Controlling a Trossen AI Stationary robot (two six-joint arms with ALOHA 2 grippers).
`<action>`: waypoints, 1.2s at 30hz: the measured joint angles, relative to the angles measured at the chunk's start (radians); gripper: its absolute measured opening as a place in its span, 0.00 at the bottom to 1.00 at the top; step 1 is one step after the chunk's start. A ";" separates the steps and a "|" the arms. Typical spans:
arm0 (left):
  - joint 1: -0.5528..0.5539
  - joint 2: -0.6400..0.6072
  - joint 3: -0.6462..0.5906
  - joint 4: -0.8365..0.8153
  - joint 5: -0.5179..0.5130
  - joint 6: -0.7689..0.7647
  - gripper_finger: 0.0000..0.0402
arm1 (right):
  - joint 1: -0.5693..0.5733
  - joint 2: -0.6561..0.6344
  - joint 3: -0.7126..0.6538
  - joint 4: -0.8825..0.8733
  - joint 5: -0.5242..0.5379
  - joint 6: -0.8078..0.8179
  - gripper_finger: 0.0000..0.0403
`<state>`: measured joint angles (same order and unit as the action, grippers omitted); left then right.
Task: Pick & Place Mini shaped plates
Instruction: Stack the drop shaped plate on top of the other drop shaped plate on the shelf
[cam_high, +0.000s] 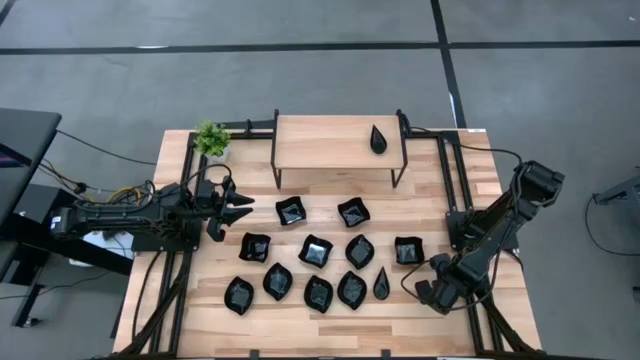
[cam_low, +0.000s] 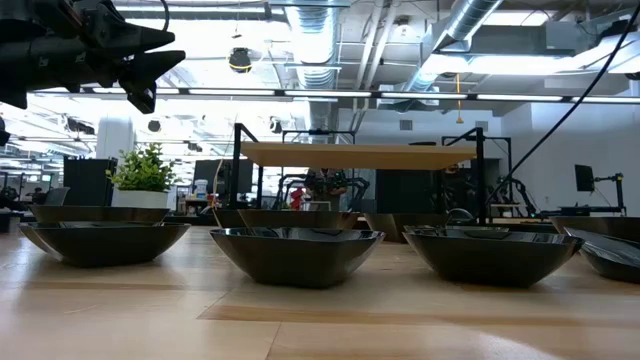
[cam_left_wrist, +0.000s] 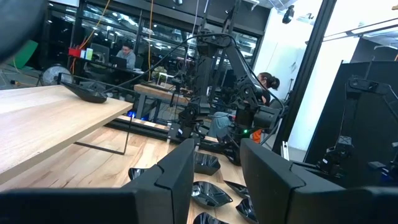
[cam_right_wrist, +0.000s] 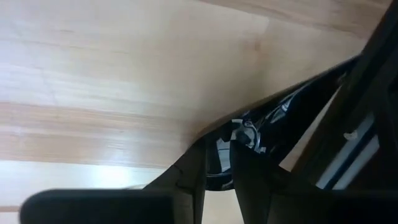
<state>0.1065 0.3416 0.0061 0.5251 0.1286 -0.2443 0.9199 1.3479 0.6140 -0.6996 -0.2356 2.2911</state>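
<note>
Several glossy black mini shaped plates (cam_high: 315, 250) rest on their bases in rows on the wooden table (cam_high: 330, 325). A teardrop-shaped one (cam_high: 378, 140) lies on the raised wooden shelf (cam_high: 320, 145) at the far side. My right gripper (cam_high: 432, 292) points steeply down at the table's near right, beside a teardrop plate (cam_high: 381, 285), and is part open over a black plate (cam_right_wrist: 292, 102). My left gripper (cam_high: 243, 208) hovers open above the table's left side, level and pointing right, with nothing between its fingers (cam_left_wrist: 180, 174). My right gripper reaches for the glossy rim (cam_right_wrist: 245, 132) of a black plate with its two parted fingers, which come from above and slant down. The rest of the plate reaches away past the fingertips.
A small green plant (cam_high: 211, 138) stands at the far left corner beside the shelf. Black frame rails (cam_high: 455, 175) run along both sides of the table. People sit at desks (cam_left_wrist: 127, 53) in the room beyond. Bare wood lies along the near edge.
</note>
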 joint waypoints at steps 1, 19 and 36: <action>0.000 0.000 0.000 0.000 0.000 0.000 0.33 | 0.000 0.000 0.000 0.005 0.014 -0.007 0.16; 0.000 0.000 0.000 0.000 0.000 0.000 0.33 | -0.029 -0.054 0.024 0.054 0.107 -0.095 0.16; 0.000 0.000 0.000 0.000 0.000 0.000 0.33 | 0.068 -0.076 0.097 -0.168 0.091 0.014 0.17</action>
<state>0.1065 0.3416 0.0059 0.5251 0.1285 -0.2443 0.9875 1.2721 0.7114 -0.8674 -0.1450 2.3051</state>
